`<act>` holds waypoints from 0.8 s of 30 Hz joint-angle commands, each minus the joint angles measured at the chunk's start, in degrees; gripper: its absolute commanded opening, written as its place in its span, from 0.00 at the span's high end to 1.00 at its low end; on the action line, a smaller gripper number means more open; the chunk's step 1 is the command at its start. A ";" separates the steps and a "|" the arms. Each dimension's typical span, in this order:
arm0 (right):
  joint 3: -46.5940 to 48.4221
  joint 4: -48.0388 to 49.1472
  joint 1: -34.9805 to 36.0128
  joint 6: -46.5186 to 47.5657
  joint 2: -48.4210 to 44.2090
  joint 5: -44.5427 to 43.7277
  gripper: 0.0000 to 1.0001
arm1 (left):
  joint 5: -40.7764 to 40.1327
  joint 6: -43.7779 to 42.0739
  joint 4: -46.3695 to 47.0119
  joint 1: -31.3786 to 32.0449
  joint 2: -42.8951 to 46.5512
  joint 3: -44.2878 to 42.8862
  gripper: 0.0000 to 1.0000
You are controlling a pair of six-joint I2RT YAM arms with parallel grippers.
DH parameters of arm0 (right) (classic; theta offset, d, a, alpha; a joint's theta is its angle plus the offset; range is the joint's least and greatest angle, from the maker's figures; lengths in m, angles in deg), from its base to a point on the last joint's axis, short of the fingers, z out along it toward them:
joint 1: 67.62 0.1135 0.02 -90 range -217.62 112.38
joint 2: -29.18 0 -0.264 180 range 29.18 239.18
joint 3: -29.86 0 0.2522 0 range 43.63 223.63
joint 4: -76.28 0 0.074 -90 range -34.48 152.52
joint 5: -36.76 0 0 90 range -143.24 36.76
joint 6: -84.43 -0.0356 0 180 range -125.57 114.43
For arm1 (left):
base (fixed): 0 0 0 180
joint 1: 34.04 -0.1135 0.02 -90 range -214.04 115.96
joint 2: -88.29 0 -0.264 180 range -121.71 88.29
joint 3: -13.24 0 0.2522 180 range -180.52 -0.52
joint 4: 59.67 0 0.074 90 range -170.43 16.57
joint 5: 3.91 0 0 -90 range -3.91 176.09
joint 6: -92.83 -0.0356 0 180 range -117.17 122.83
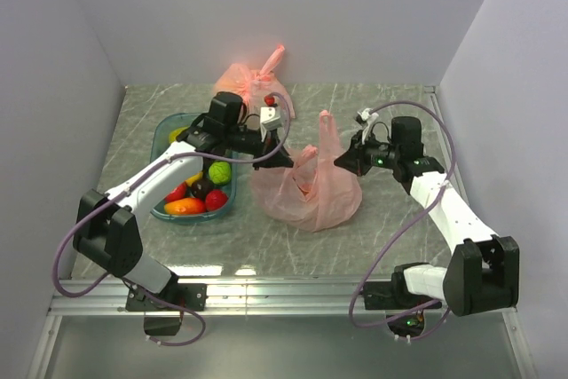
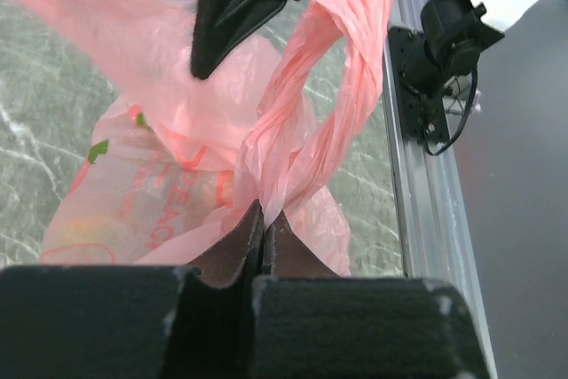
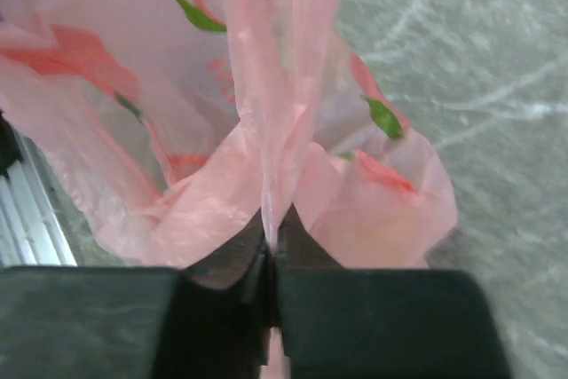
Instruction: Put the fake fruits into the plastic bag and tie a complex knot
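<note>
The salmon-pink plastic bag (image 1: pixel 306 193) lies on the table's middle, one twisted handle (image 1: pixel 326 123) standing up. My left gripper (image 1: pixel 287 162) is shut on the bag's left handle; the left wrist view shows the gathered plastic (image 2: pixel 293 130) pinched at the gripper's tips (image 2: pixel 263 216). My right gripper (image 1: pixel 343 161) is shut on the bag's right side, with film (image 3: pixel 266 130) clamped at its tips (image 3: pixel 271 230). A faint orange shape shows through the bag. Fake fruits lie in a teal tray (image 1: pixel 164 135): lime (image 1: pixel 218 171), red apple (image 1: pixel 216 200), mango (image 1: pixel 185 207). No knot shows.
A paler peach-pink bag (image 1: pixel 253 86) with a stiff pink tail stands at the back, behind my left wrist. Grey walls close in the back and both sides. An aluminium rail (image 1: pixel 266 292) runs along the near edge.
</note>
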 commanded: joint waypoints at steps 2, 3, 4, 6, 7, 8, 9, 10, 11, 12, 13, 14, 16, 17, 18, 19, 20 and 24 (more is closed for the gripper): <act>3.82 1.66 3.76 2.12 -0.67 5.41 1.00 | -3.25 -10.93 -9.36 4.73 -2.07 -8.00 0.99; 4.44 0.07 4.81 3.26 0.46 6.03 1.00 | -4.13 -12.54 -10.80 5.52 -3.55 -9.23 1.00; 5.23 -1.60 5.26 4.49 0.91 6.30 1.00 | -4.92 -12.99 -11.59 6.49 -4.35 -11.16 1.00; 6.91 -6.34 6.66 8.62 1.96 7.09 1.00 | -5.46 -12.38 -12.56 6.67 -6.11 -12.40 1.00; 7.87 -7.84 7.02 10.03 2.31 7.01 1.00 | -5.89 -11.94 -12.74 6.76 -6.55 -13.10 0.99; 8.22 -9.77 7.37 11.52 2.93 7.09 1.00 | -6.33 -11.51 -12.22 7.02 -6.90 -13.20 0.99; 8.84 -11.09 7.72 12.40 3.19 7.70 1.00 | -7.21 -10.98 -10.74 7.20 -7.26 -13.11 0.99; 9.89 -12.15 8.33 13.02 3.55 7.88 1.00 | -7.56 -10.36 -9.68 7.46 -7.35 -12.85 0.99; 10.16 -13.55 8.51 13.99 3.98 8.41 1.00 | -8.00 -7.66 -8.19 7.47 -7.35 -12.50 0.99; 10.34 -13.92 8.51 14.43 4.08 9.89 0.97 | -8.18 -6.24 -5.48 7.47 -7.43 -12.24 1.00; 10.34 -14.18 8.51 14.70 3.99 10.25 0.92 | -8.44 -3.96 -4.58 7.47 -7.52 -11.71 0.99; 10.34 -14.70 8.51 15.39 3.73 10.69 0.87 | -8.45 -2.99 -3.70 7.47 -7.61 -11.44 0.99; 10.08 -15.41 8.51 16.36 3.46 11.57 0.78 | -9.06 -1.40 -1.60 7.47 -7.44 -10.31 1.00; 10.16 -16.63 8.51 17.85 3.37 11.92 0.74 | -9.06 -1.05 -1.15 7.47 -7.26 -9.95 0.99; 10.25 -16.99 8.69 18.38 3.29 12.28 0.65 | -9.23 -0.87 -0.71 7.55 -7.17 -9.60 1.00; 10.34 -17.00 8.60 18.39 3.37 12.54 0.61 | -9.32 0.44 0.17 7.47 -7.17 -8.90 0.99; 10.25 -15.78 8.69 17.17 3.46 12.80 0.57 | -9.24 0.89 1.13 7.55 -7.35 -8.72 0.99; 10.95 -13.13 9.04 13.56 4.60 13.77 0.53 | -9.41 3.44 2.98 7.82 -7.96 -8.54 0.99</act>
